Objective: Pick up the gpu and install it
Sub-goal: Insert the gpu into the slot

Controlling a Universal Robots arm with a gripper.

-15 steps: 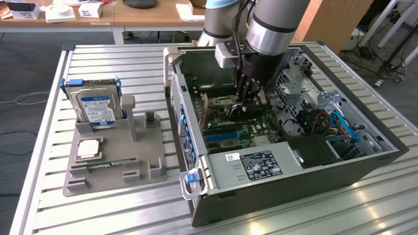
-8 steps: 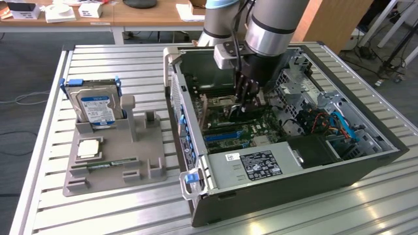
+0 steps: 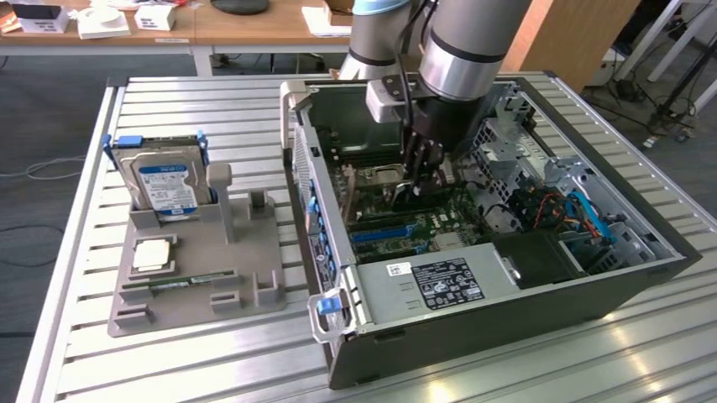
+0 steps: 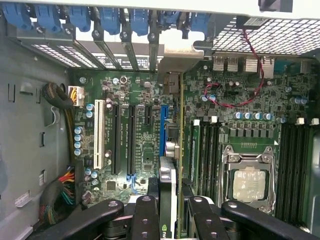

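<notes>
Since the pincer [image 4: 170, 220] grips the gpu [image 4: 167, 187] edge-on between its black fingers [image 4: 145, 215], low inside the open case [image 3: 505, 319] on the tabletop [image 3: 201, 365], the risk lies in the fit; the card hangs over the motherboard [image 4: 140, 150], close by the blue slot [image 4: 163, 122], and whether its edge is in that slot I cannot tell. If the card sits a little to one side, its contacts likely land on the slot's wall or on the board beside it, and a push then bends the card or scrapes the board; the black slots [image 4: 116, 140] lie just beside, so a wrong slot is possible too. If the card is tilted in the grip, one end probably seats while the other rides high. Its metal end must meet the rear openings [image 4: 150, 55] under the blue clips [image 4: 110, 20]; caught on that frame, it would jam. The memory slots [image 4: 205, 150] stand near on the other side, where a finger could knock them; a slack grip could let the thin card slip.
</notes>
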